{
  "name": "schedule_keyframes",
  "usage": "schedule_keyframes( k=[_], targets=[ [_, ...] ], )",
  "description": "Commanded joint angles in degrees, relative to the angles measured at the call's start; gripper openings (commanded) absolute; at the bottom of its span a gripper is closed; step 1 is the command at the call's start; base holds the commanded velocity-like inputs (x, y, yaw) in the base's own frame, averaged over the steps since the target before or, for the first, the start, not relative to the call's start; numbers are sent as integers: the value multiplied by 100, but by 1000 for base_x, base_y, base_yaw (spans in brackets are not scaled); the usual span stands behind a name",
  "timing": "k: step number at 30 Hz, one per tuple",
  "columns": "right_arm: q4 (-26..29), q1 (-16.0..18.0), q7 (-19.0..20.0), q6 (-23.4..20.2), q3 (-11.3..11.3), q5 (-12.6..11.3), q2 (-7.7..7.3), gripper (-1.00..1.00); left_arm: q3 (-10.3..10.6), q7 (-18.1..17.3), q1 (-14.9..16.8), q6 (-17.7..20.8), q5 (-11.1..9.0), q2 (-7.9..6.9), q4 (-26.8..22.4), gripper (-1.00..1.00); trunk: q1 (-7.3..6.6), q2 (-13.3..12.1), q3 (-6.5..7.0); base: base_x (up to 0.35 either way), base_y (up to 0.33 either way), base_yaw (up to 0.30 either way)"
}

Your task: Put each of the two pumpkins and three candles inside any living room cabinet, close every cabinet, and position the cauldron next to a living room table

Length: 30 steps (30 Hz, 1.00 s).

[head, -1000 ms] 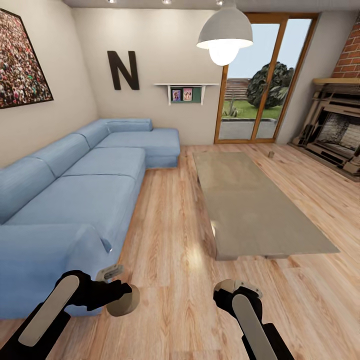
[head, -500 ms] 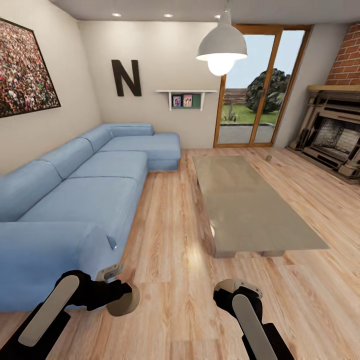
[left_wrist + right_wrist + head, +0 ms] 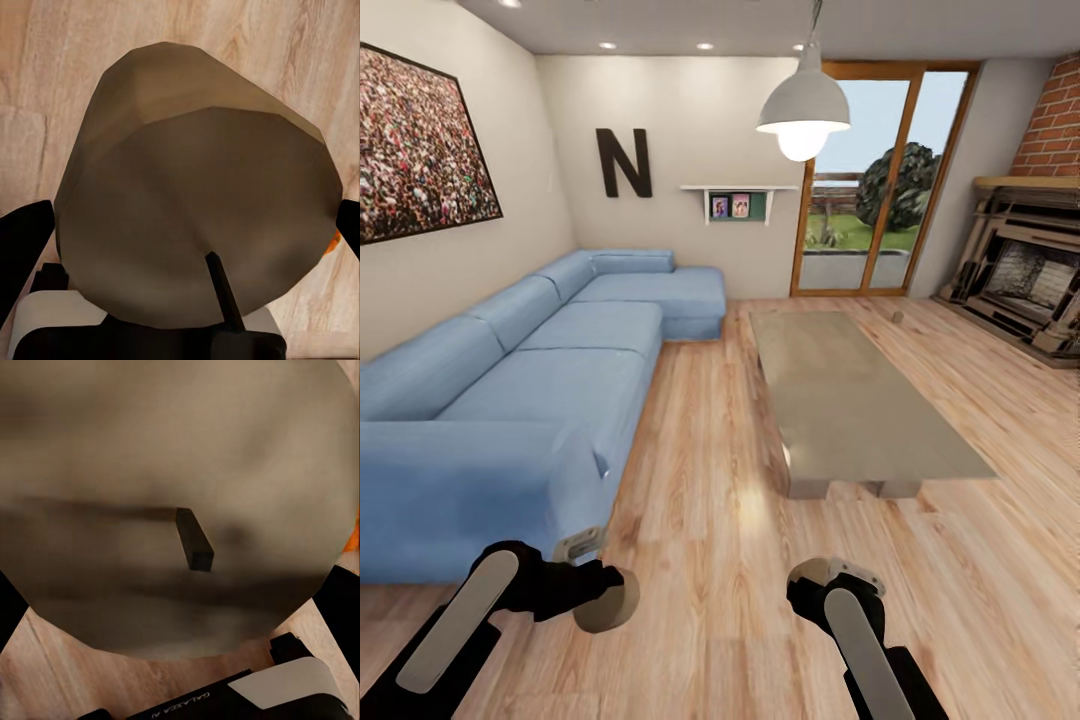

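My left gripper (image 3: 600,596) hangs low over the wooden floor, shut on a beige candle (image 3: 612,604). The left wrist view has this candle (image 3: 195,202) up close, its dark wick pointing at the camera. My right gripper (image 3: 830,578) is shut on a second candle (image 3: 172,495), which looms large between its black fingers (image 3: 341,600). A small stubby beige candle (image 3: 897,316) stands far off on the floor near the fireplace. An orange sliver (image 3: 332,240) peeks past the held candle's edge; I cannot tell what it is. The cabinet and cauldron are out of view.
A long blue corner sofa (image 3: 540,380) runs along the wall beside my left arm. A low glass-topped coffee table (image 3: 850,400) stands ahead. Bare floor lies between them. A fireplace (image 3: 1030,270) and glass doors (image 3: 860,200) are further back, and a pendant lamp (image 3: 803,100) hangs over the table.
The whole view has shifted: sofa and table now sit higher and a little farther off, so the camera moved. Both grippers keep their candles and their place in the picture.
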State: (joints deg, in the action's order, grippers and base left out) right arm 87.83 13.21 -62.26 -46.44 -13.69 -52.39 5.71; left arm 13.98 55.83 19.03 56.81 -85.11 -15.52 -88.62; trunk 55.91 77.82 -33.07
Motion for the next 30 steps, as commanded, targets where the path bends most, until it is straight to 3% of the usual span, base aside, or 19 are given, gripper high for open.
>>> schedule_keyframes(
  k=[1, 30],
  targets=[
    [6, 6, -58, -32, -2, -43, 0, -100, 8, 60, 5, -3, -59, -4, -6, -100, -4, 4, -5, -331, 0, 1],
    [-8, 6, -49, -24, 6, -50, 0, -100, 8, 60, 5, -3, -60, -4, -15, -100, -4, 4, -5, -318, 0, 0]
  ],
)
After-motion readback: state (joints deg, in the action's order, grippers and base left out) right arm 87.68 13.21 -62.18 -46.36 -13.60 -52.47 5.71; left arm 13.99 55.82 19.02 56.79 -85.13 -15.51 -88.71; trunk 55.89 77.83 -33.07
